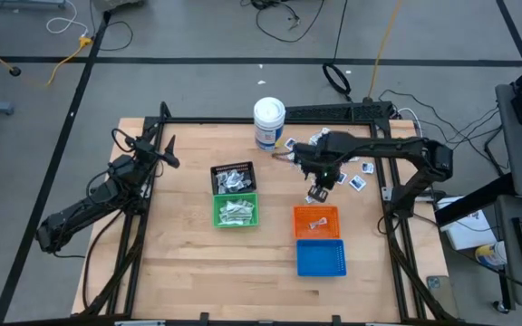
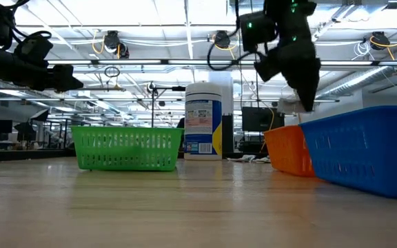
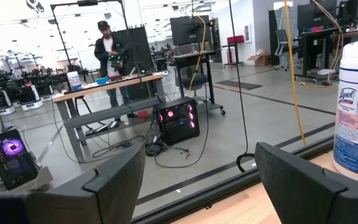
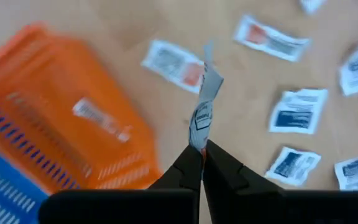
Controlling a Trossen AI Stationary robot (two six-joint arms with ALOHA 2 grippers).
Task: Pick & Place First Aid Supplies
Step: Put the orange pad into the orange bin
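Note:
My right gripper (image 1: 318, 193) hangs above the table just beyond the orange basket's (image 1: 316, 220) far rim. It is shut on one narrow grey-white packet (image 4: 202, 115). More first aid supplies, white squares with blue print (image 4: 297, 112), lie loose on the wood under and beside it. Another packet (image 4: 98, 118) lies flat inside the orange basket (image 4: 55, 124). My left gripper (image 3: 201, 186) waits open at the table's left far corner (image 1: 166, 154), with nothing between its fingers. My right gripper pinches the narrow packet by one end (image 4: 199, 140) between its two fingertips. The fingers come from above and point down. The packet sticks out sideways from them, slightly twisted, clear of the table and of the basket.
A black basket (image 1: 232, 177) and a green basket (image 1: 236, 211), both holding packets, stand mid-table. A blue basket (image 1: 321, 257) sits next to the orange one on its near side. A white canister (image 1: 268, 122) stands at the far edge. Bare wood lies at the table's near left.

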